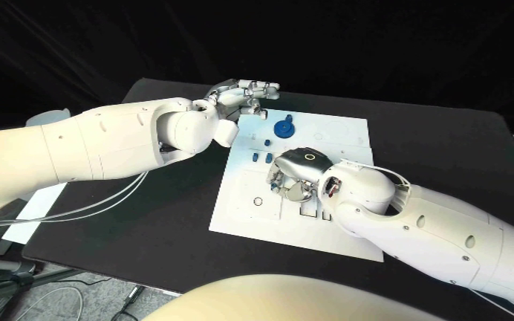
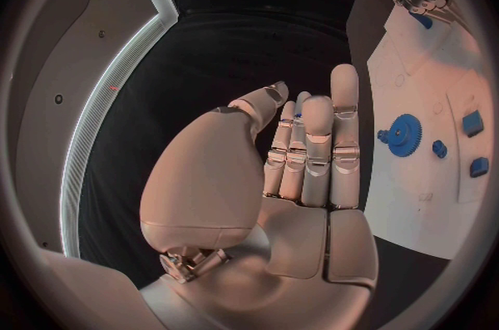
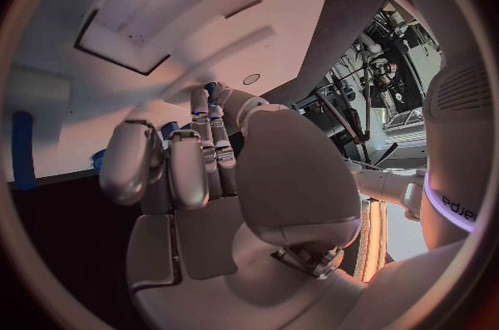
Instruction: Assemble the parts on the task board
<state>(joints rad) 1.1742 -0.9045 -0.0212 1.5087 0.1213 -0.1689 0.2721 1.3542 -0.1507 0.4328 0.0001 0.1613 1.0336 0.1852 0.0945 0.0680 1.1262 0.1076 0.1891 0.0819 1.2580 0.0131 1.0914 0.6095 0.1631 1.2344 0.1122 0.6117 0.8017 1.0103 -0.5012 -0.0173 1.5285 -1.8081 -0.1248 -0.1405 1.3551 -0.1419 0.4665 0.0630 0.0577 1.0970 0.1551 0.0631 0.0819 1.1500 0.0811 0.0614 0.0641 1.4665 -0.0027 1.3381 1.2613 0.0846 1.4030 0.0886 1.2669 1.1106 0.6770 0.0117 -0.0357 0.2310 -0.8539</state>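
Holding blue parts: task board

One white board lies mid-frame on one black worktop. One blue gear sits near the board's top edge. Two small blue pegs stand just left of centre. Two white arms reach in, each ending in one hand: left, right.

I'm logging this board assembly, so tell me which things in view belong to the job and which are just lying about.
Part of the job:
task board
blue gear standing on it
small blue parts on it
left hand, open, at the board's far corner
right hand, low over the board

Lying about:
white sheet at the table's left edge
cables
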